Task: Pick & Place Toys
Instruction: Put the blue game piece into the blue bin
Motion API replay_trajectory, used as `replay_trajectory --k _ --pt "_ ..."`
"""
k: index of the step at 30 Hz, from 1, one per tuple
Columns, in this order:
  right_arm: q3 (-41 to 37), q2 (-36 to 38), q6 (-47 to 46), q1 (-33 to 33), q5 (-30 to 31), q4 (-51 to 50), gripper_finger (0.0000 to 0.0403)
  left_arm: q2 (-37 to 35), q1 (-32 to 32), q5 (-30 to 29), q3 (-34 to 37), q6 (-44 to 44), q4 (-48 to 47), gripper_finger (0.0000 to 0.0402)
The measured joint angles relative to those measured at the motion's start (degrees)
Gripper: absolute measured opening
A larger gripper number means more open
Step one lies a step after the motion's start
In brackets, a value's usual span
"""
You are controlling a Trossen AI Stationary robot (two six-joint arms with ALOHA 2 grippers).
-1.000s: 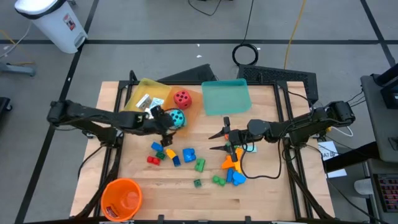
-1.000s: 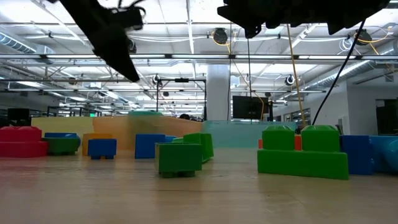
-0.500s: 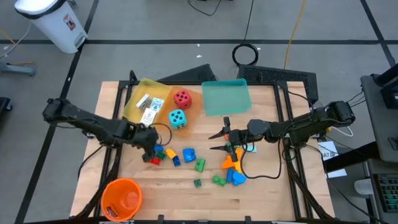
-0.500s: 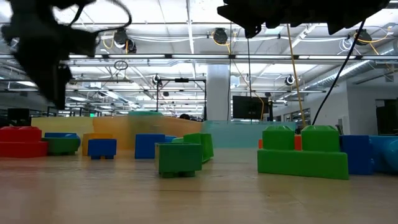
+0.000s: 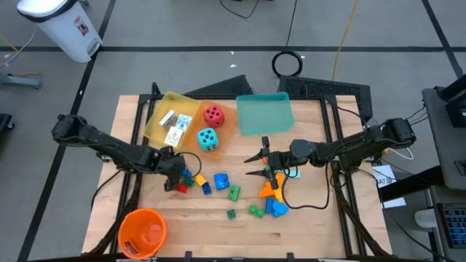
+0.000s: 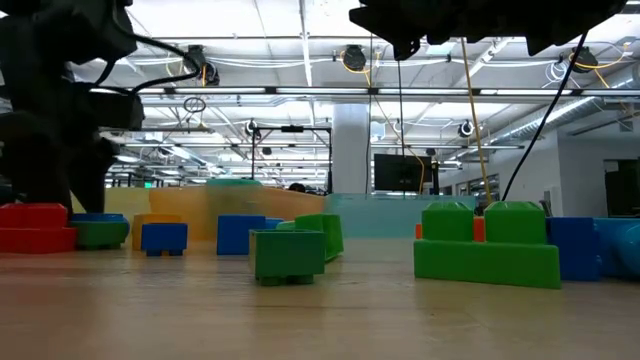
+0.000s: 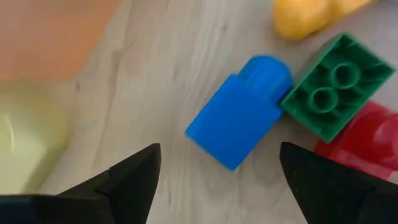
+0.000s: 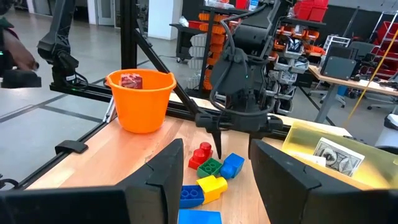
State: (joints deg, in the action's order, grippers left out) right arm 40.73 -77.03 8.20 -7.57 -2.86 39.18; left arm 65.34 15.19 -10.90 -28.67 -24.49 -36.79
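Note:
My left gripper [image 5: 180,178] points down, open, just above a cluster of small bricks left of the table's middle. Below its fingers lie a blue brick [image 7: 239,121], a green brick [image 7: 333,87] and a red brick [image 7: 357,140], none of them touched. My right gripper [image 5: 247,166] hovers level and open at mid-table with nothing between its fingers. A red die [image 5: 213,114] and a cyan die [image 5: 208,138] rest at the back. White picture cards [image 5: 175,124] lie in the yellow tray [image 5: 162,109].
An orange bucket [image 5: 142,231] stands at the near left corner. A teal tray [image 5: 264,114] lies at the back. More bricks are scattered near the middle: blue [image 5: 221,179], green [image 5: 234,193], and an orange and blue heap [image 5: 273,200] under the right arm.
My left gripper has gone from beside the cyan die toward the table's near left and down to the brick cluster, tipping more steeply downward. The cyan die now shows whole and stands where it was. My right gripper has kept still.

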Motion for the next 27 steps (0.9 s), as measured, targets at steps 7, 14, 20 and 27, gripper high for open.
replay_trajectory --k 7,14,20,27 --pt "0.0 0.0 0.0 0.0 0.0 0.0 0.0155 1.1 -0.2 -2.9 0.0 10.1 5.0 0.0306" --pt "0.0 0.0 0.0 0.0 0.0 -0.2 0.0155 5.5 -0.2 -1.0 0.0 13.8 5.5 0.0266" --pt "0.0 0.0 0.0 0.0 -0.2 -0.3 0.0155 9.3 -0.1 0.8 -0.2 13.7 7.1 0.0205" --pt "0.0 0.0 0.0 0.0 -0.2 -0.5 0.0155 8.3 -0.1 -0.4 -1.4 9.3 5.3 0.0134"
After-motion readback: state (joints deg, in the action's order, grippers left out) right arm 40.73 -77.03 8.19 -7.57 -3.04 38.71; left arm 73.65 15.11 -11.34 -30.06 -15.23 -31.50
